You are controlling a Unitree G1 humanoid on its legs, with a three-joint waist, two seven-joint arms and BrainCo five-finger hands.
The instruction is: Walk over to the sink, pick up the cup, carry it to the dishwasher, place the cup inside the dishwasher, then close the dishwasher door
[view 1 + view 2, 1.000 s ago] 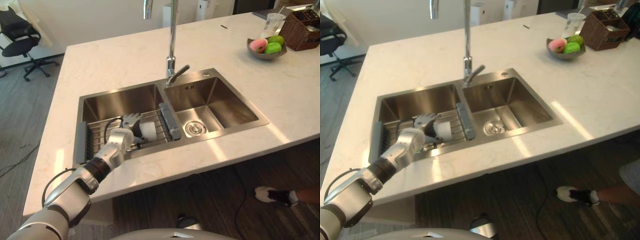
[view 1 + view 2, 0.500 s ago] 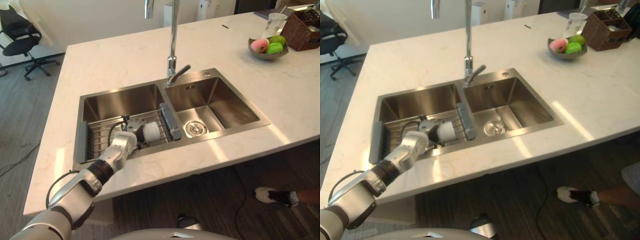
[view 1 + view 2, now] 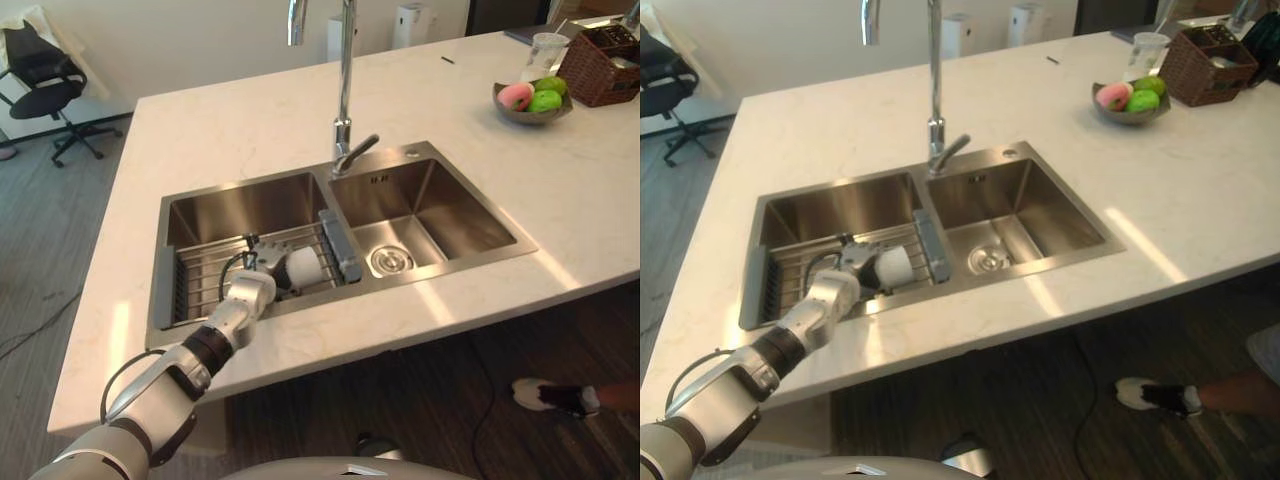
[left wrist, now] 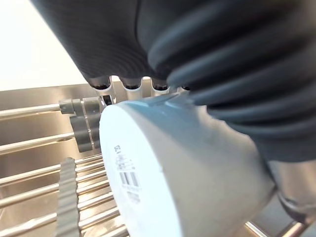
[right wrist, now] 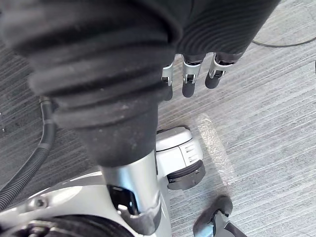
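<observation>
A white cup [image 3: 303, 265] lies on its side on the wire rack [image 3: 200, 275] in the left basin of the steel sink [image 3: 440, 150]. My left hand [image 3: 258, 275] reaches into that basin from the near edge, its fingers just starting to close over the cup. In the left wrist view the cup [image 4: 163, 163] presses against the hand's dark cover [image 4: 222, 59], its labelled base facing out and the rack's bars beneath it. My right hand [image 5: 190, 81] hangs over the floor with relaxed fingers, holding nothing.
A tall faucet [image 3: 345, 90] rises behind the divider between the basins. At the far right of the counter stand a fruit bowl [image 3: 532, 100], a glass [image 3: 545, 45] and a wicker basket [image 3: 600, 65]. An office chair [image 3: 45, 65] stands far left. A person's shoe [image 3: 550, 395] is at lower right.
My left hand's fingers, spread above the rack a second ago, have come down and begun to close over the cup. The cup has not left the rack.
</observation>
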